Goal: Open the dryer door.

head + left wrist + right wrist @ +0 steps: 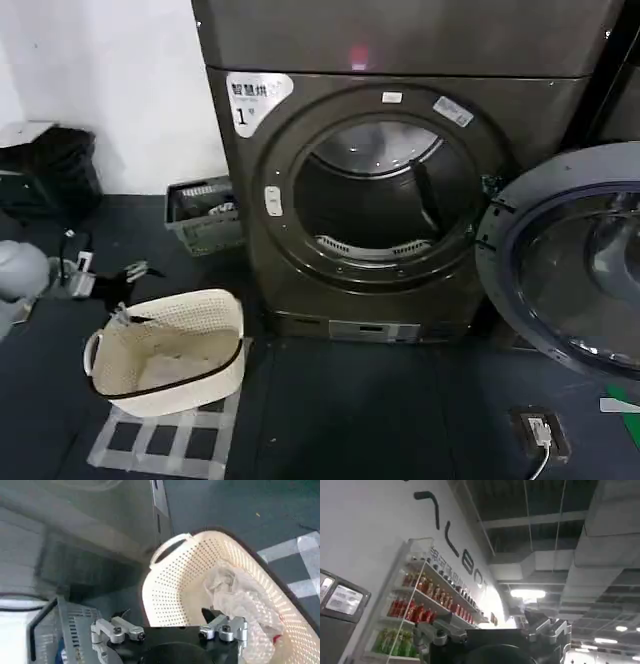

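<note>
The dark grey dryer [300,250] labelled "1" stands straight ahead with its round drum opening [380,190] uncovered. The dryer door [565,255] hangs swung wide open to the right on its hinge, its grey inner ring and tinted glass facing me. My left gripper [167,625] hovers open above a cream laundry basket [175,580] and holds nothing. My right gripper [490,630] points up toward a ceiling and a shelf of bottles, open and empty.
The cream basket [170,350] with cloth inside sits on the floor at front left on a checked mat [160,440]. A grey crate [205,215] stands beside the dryer's left side. Cables and gear [90,275] lie at far left; a floor socket [540,432] lies at front right.
</note>
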Motion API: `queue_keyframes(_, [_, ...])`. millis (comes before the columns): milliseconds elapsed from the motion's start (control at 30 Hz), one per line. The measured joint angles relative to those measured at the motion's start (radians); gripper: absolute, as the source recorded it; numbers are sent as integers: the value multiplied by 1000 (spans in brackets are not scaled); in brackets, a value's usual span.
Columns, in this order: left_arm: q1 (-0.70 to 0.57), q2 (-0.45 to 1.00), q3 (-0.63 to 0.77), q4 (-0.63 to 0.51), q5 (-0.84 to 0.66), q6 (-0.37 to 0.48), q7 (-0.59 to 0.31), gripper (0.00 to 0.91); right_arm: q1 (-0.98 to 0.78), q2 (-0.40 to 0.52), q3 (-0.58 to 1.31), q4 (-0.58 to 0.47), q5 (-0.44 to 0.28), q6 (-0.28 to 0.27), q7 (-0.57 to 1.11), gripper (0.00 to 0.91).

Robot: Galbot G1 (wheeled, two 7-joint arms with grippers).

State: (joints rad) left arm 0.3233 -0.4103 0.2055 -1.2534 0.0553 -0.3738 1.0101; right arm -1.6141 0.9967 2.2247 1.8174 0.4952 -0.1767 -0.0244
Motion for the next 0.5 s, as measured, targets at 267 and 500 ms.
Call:
queue_keyframes(267, [-14, -2, 1, 31, 44, 32, -39, 907, 0, 13, -7, 7, -1, 0, -5, 907])
queue_keyframes(500, [-22, -13, 1, 53, 65, 51, -60, 907, -1, 14, -7, 11, -1, -1, -6, 907])
